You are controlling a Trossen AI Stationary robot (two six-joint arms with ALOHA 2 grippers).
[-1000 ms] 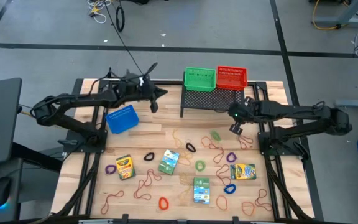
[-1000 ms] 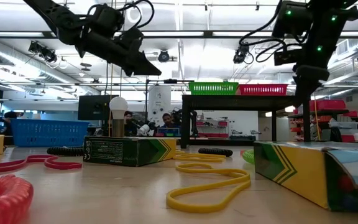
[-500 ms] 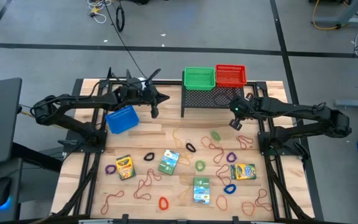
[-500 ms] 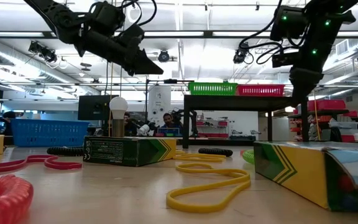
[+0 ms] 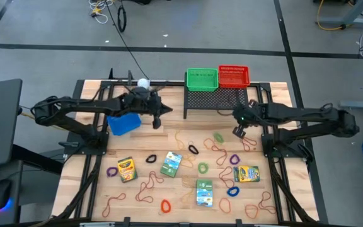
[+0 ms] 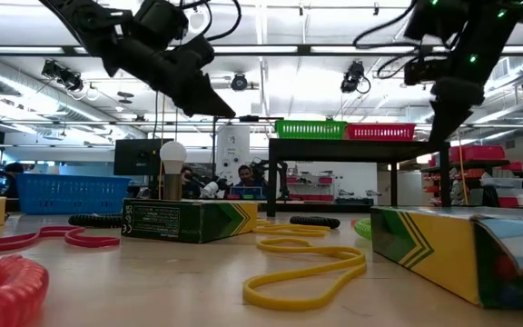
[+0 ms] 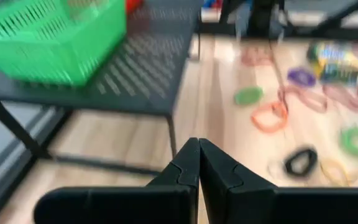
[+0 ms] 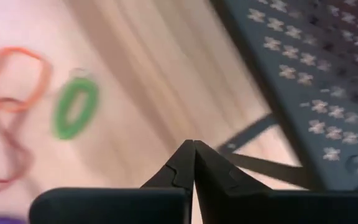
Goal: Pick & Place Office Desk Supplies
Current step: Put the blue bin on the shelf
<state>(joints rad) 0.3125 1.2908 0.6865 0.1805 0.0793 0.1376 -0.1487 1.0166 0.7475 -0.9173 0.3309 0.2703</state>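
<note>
— While our left gripper (image 5: 157,122) hangs beside the blue basket (image 5: 123,122), is it clenched?

— Yes, empty; our right gripper (image 5: 237,130) too, near the black rack (image 5: 214,99).

— And the supplies?

— Crayon boxes (image 5: 171,164), rubber bands (image 5: 146,186) and loops (image 5: 203,168) lie scattered on the table (image 5: 150,140).

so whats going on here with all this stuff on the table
A two-armed robot is sorting office supplies, but neither arm holds anything right now. The left gripper hangs with fingers shut above the wooden table, near the blue plastic basket. The right gripper is also shut and empty, just in front of the black mesh rack that carries the green basket and red basket. The green and yellow crayon boxes, rubber bands and small coloured loops all lie scattered on the table.
</note>
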